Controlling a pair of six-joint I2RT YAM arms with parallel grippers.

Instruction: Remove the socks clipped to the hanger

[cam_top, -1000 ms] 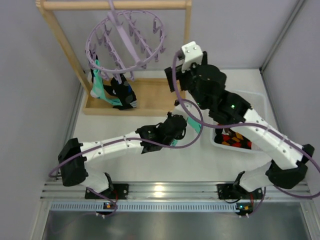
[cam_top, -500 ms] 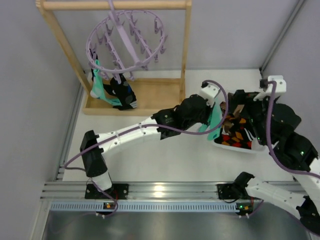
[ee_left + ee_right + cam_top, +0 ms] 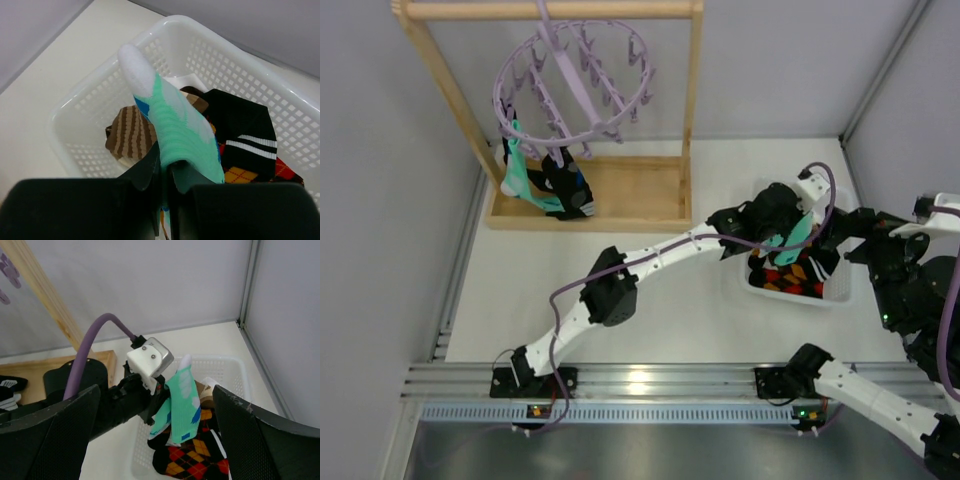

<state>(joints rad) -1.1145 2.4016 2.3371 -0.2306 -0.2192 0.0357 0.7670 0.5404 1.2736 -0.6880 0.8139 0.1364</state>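
Observation:
The lilac hanger (image 3: 570,85) hangs from the wooden rack's top bar. A teal sock (image 3: 517,170) and a black sock (image 3: 566,186) are still clipped to its near left side. My left gripper (image 3: 165,160) is shut on another teal sock (image 3: 175,115) and holds it over the white basket (image 3: 170,25). That sock also shows in the top view (image 3: 787,237) and the right wrist view (image 3: 182,395). In the basket lie a brown striped sock (image 3: 131,132) and a black argyle sock (image 3: 195,455). My right gripper (image 3: 835,240) is open and empty, just right of the held sock.
The wooden rack (image 3: 695,110) stands on its tray base (image 3: 630,195) at the back left. The basket (image 3: 840,292) sits at the right, close to the right wall. A black sock with white stripes (image 3: 245,130) also lies in it.
My left arm has stretched right, carrying the teal sock from mid-table to above the basket. My right arm has pulled back from the rack to the right side.

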